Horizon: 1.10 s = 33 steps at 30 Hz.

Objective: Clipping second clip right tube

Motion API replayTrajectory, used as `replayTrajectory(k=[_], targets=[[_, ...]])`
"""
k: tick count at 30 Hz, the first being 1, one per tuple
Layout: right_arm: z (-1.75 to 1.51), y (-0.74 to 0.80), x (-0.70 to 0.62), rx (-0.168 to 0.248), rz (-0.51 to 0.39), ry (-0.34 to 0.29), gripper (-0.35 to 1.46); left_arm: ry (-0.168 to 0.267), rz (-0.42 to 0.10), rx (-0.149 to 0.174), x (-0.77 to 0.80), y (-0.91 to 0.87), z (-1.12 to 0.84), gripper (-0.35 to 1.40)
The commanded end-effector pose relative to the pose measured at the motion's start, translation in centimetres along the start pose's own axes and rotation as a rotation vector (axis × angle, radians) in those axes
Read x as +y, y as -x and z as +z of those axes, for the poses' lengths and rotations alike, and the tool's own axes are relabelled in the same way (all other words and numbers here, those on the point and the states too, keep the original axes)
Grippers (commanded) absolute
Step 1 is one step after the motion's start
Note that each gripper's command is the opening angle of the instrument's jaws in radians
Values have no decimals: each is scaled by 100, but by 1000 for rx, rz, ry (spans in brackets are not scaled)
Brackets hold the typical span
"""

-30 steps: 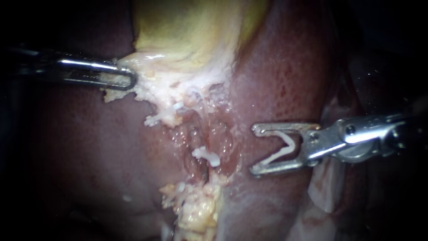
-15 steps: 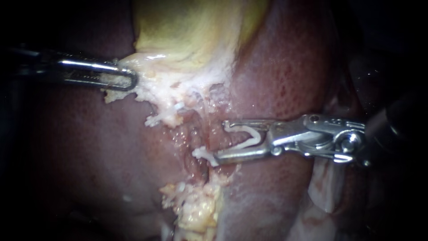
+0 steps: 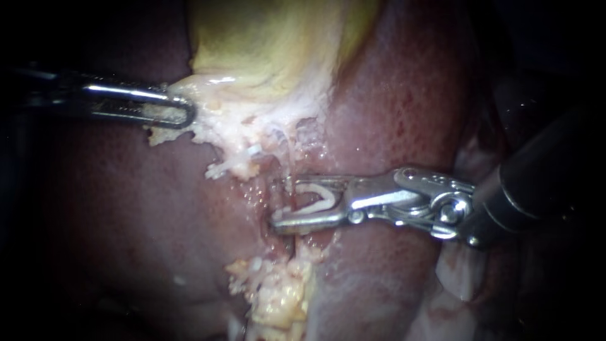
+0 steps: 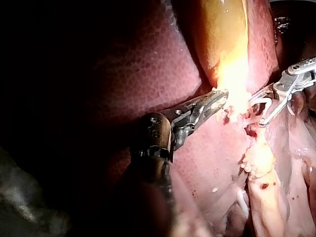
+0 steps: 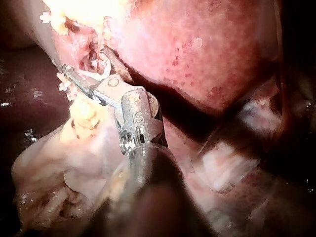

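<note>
Jaws of the left instrument (image 3: pixel 183 113) grip the gallbladder (image 3: pixel 265 44) edge. Right instrument (image 3: pixel 284 203) jaws, spread, hold a white clip (image 3: pixel 322 199) beside liver (image 3: pixel 391 95)

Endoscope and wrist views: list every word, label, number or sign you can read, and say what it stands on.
Only one letter can be read in any view.
Right instrument: small marks on its wrist joint, in the right wrist view, one readable as the letter 'S'.
Left instrument, clip, liver, gallbladder: none.
</note>
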<state>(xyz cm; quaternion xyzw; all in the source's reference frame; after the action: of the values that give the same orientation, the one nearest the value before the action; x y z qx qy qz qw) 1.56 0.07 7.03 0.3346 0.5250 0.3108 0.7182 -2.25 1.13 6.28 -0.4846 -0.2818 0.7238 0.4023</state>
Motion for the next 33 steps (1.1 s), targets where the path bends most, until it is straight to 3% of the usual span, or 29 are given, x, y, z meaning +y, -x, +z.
replayTrajectory(k=[1, 9, 22, 27, 33], targets=[[1, 0, 0, 4, 4, -5, 50, 0, 0, 0, 0, 0, 0, -35], [3, -1, -3, 28, 35, -63, 50, 0, 0, 0, 0, 0, 1, -35], [3, -1, -25, 19, 24, -146, 48, 0, 0, 0, 0, 0, 1, -35], [1, -2, -26, -2, 20, -186, 41, 0, 0, 0, 0, 0, 1, -35], [0, -1, -26, 4, 18, -176, 20, 0, 0, 0, 0, 0, 1, -35]])
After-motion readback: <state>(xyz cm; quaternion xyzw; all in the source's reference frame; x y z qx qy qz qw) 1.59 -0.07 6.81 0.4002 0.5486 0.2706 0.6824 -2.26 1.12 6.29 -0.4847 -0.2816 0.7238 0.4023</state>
